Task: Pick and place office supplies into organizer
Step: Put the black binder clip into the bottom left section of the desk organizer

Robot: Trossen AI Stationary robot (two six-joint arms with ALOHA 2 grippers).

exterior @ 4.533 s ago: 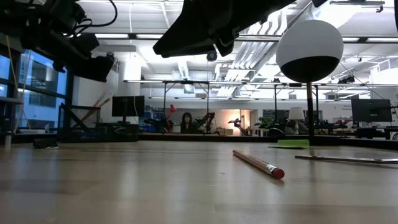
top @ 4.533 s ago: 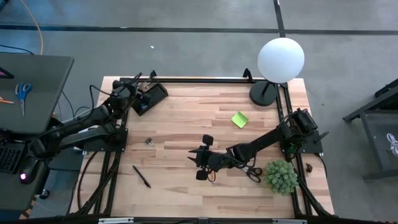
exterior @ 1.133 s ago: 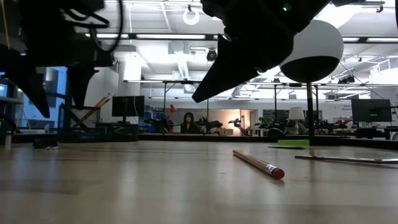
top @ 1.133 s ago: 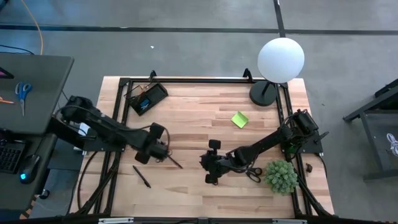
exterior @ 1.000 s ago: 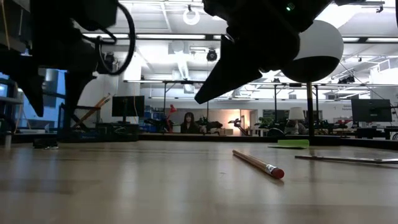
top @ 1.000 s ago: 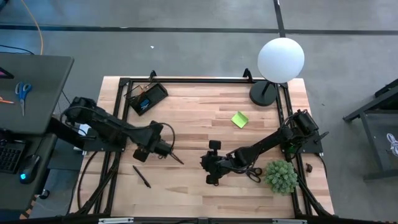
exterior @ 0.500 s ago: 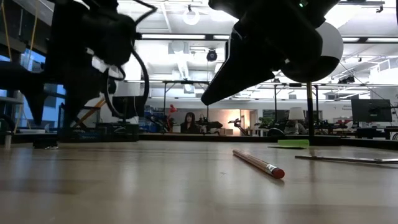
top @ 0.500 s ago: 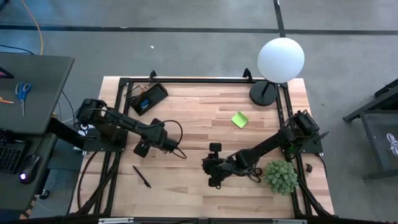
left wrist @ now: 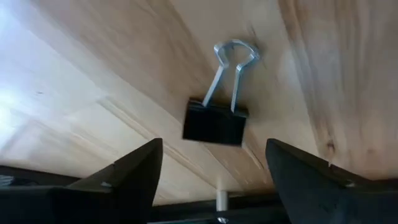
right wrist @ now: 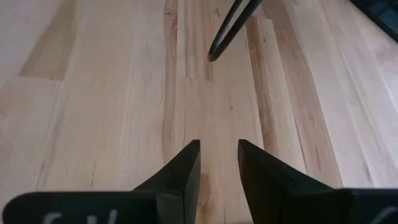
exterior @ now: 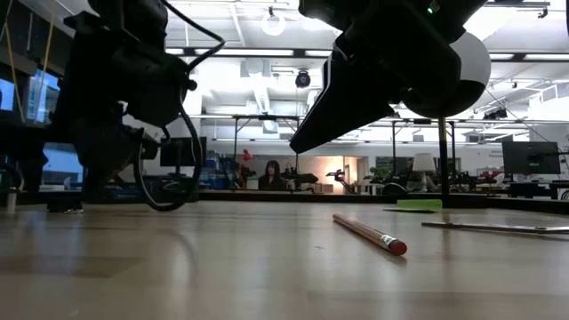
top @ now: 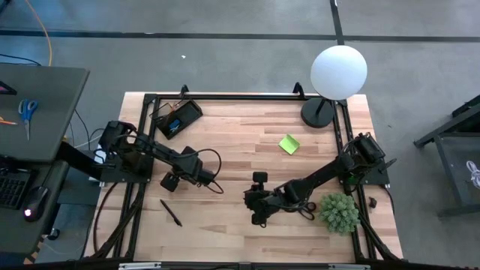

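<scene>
A small black binder clip (left wrist: 214, 127) with silver wire handles lies flat on the wooden table. My left gripper (left wrist: 214, 155) stands open over it at the table's left middle (top: 180, 178), one finger on either side, touching nothing; the arm hides the clip in the high view. My right gripper (right wrist: 217, 146) hovers open and empty near the table's middle (top: 251, 201). The black organizer (top: 177, 118) sits at the far left corner. A black pen (top: 170, 213) lies near the front left, and a lime-green sticky-note pad (top: 289, 144) lies right of centre.
A pencil with a red eraser end (exterior: 369, 233) lies on the table. A white globe lamp (top: 338, 71) stands at the far right, and a green plant (top: 339, 212) at the near right, with scissors (top: 306, 211) beside it. A dark cable loop (top: 214, 180) trails from my left arm.
My left gripper has come down toward the table over the binder clip, and its arm has swung away from the far left corner. My right gripper has come down a little and moved slightly sideways.
</scene>
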